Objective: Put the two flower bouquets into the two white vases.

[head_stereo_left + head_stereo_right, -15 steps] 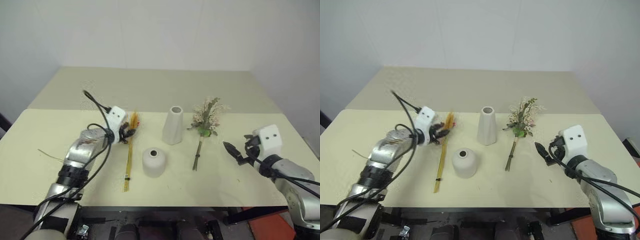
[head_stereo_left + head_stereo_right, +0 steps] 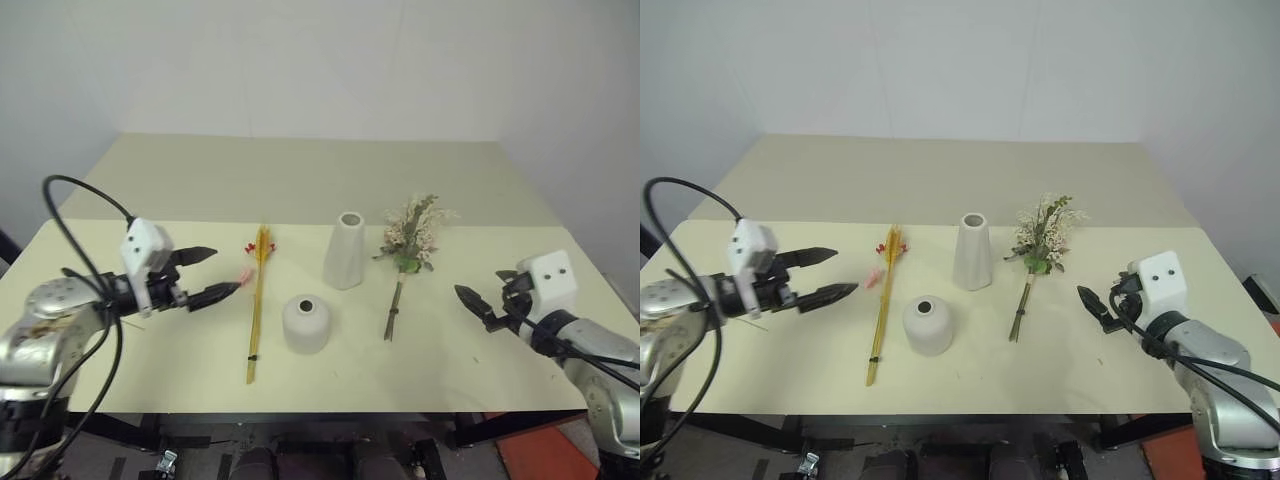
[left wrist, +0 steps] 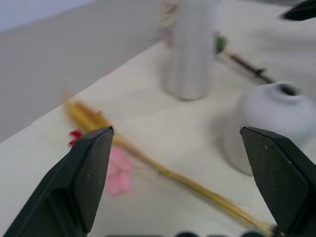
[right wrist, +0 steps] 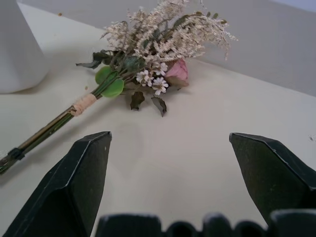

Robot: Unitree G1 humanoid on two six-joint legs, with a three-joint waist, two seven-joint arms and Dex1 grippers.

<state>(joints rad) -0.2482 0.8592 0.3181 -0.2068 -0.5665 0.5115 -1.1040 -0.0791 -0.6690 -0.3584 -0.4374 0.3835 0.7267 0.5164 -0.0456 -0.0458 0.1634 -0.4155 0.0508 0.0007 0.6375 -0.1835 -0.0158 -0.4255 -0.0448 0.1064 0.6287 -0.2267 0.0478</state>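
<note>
Two bouquets lie flat on the pale cream desk [image 2: 120,350], neither yet in a vase. The long, thin golden wheat-like bundle with small red and pink flowers [image 2: 257,310] runs from mid-desk toward the near edge, its blooms at the far end. Just beside it, toward the near edge, stands the short, squat, rounded matte white ceramic vase with a small top hole [image 2: 306,323]; behind that rises the tall, tapered matte white cone vase with a narrow mouth [image 2: 345,251]. On the cone's right-edge side rests the bushy bunch of pale dried sprigs, green leaves and a pink bloom [image 2: 410,240], its stems tied with tan cord and trailing toward the near edge.

The left gripper [image 2: 208,273], jaws spread wide and empty, hovers near the wheat bundle's flower end; the right gripper [image 2: 478,302], likewise wide open and holding nothing, waits between the bushy bunch and the desk's right edge.

The pick-up looks best made on the stems, not the brittle heads: pinch low, lift, tip upright, then thread the cut end into a mouth. The slim bundle likely suits either opening; the thicker tied stems may need the wider one.
</note>
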